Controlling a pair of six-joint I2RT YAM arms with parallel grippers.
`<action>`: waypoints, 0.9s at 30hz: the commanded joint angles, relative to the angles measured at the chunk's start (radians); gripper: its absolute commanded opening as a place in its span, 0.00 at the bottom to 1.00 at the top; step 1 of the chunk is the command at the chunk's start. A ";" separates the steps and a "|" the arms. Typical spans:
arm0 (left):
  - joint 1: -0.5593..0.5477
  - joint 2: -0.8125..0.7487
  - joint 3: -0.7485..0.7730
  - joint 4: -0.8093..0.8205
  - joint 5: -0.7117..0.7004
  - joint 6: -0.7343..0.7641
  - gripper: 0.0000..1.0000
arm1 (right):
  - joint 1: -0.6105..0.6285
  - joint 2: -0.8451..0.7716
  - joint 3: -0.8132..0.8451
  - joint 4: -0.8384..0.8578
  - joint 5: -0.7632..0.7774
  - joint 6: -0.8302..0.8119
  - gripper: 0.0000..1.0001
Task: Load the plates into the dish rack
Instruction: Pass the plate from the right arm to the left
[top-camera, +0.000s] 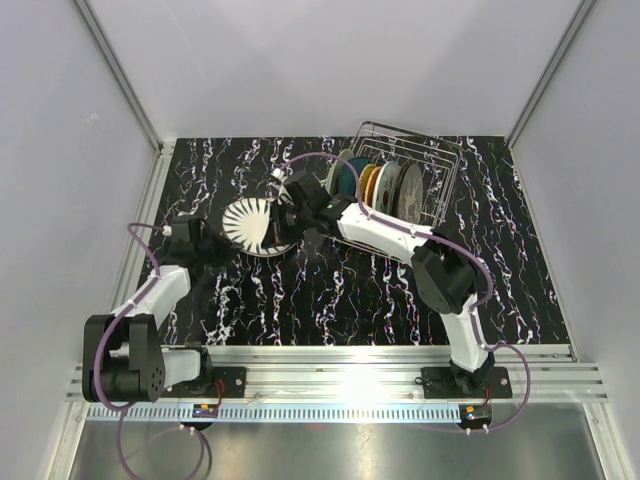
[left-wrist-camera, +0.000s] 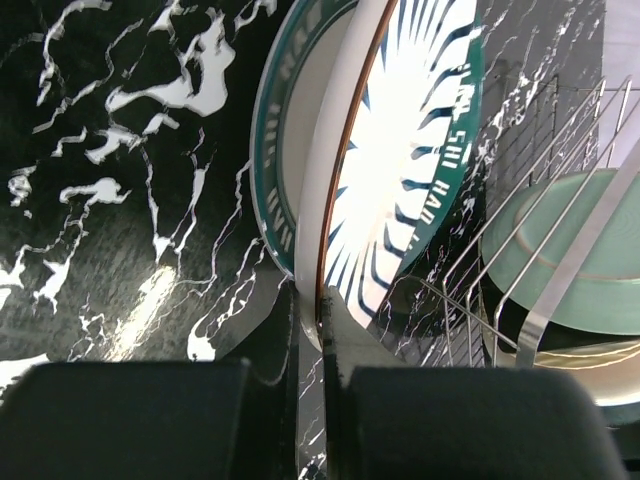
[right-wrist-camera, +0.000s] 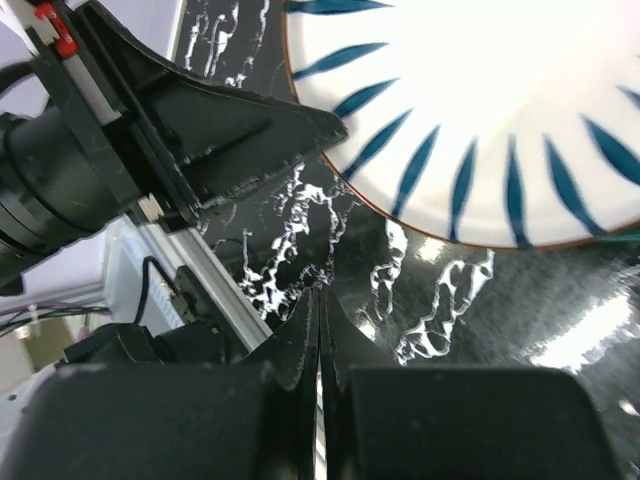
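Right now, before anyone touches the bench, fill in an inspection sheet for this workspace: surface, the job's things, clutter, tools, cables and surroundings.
Surface: table, black with white marbling, glossy.
Job's things: wire dish rack at the far right, with several plates standing on edge in it. One white plate with blue rays is outside the rack, to its left.
Clutter: nothing seen.
Tools: left tool is shut on the rim of the white plate with blue rays. Right tool is shut, holds nothing and sits close beside that plate.
Cables: purple cables run along both arms and loop near the bases.
Surroundings: white walls and a metal rail at the near edge.
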 joint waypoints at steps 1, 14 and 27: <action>-0.002 -0.062 0.105 0.046 -0.027 0.052 0.00 | 0.002 -0.130 0.020 -0.059 0.073 -0.080 0.00; -0.001 -0.223 0.353 -0.183 -0.166 0.291 0.00 | 0.002 -0.567 -0.329 -0.063 0.316 -0.300 0.01; -0.116 -0.291 0.535 -0.381 -0.267 0.466 0.00 | 0.000 -1.211 -0.809 -0.084 0.750 -0.255 0.08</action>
